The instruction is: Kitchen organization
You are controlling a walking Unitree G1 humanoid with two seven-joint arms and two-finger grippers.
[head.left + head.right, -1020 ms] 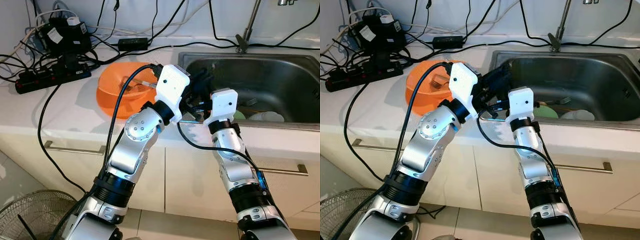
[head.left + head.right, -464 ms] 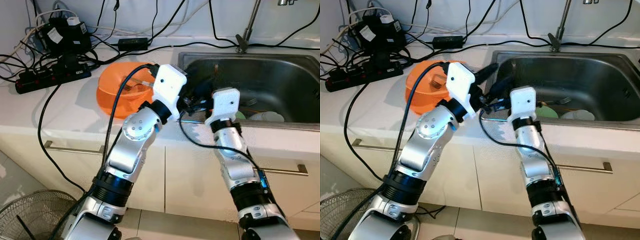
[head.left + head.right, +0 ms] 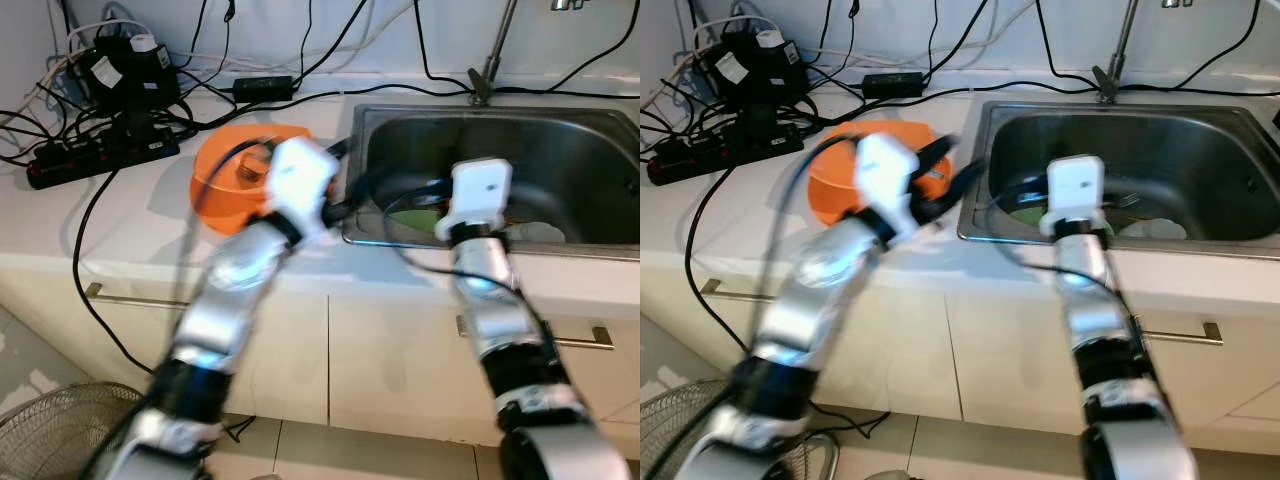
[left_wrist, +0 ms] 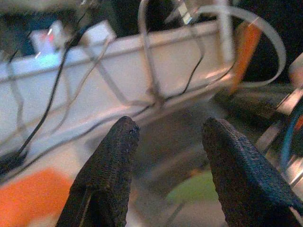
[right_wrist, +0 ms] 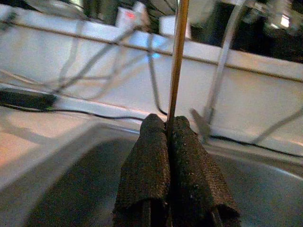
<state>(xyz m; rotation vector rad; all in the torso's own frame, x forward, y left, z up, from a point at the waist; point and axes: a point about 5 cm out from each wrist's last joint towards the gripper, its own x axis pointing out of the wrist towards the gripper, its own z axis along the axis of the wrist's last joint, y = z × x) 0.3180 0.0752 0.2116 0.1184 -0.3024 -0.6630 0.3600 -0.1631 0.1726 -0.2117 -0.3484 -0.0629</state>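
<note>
An orange bowl (image 3: 232, 190) with something brown inside stands on the white counter, left of the steel sink (image 3: 560, 140). My left gripper (image 4: 165, 142) is open with nothing between its fingers; it hovers, blurred, at the sink's left rim beside the bowl (image 3: 945, 170). My right gripper (image 5: 169, 124) is shut on a thin brown stick (image 5: 177, 61) that stands up from its fingertips. That arm's white wrist block (image 3: 478, 192) is over the sink's front rim. A green plate (image 3: 415, 217) and a white dish (image 3: 540, 232) lie in the sink.
A fork (image 3: 1127, 201) rests in the sink by the dishes. A power strip (image 3: 100, 160) with tangled black cables and chargers crowds the back left of the counter. The faucet (image 3: 490, 60) rises behind the sink. A floor fan (image 3: 60, 430) stands low on the left.
The two arms, close together before, have parted: the left swung left toward the bowl, the right moved right over the sink. Both are motion-blurred now.
</note>
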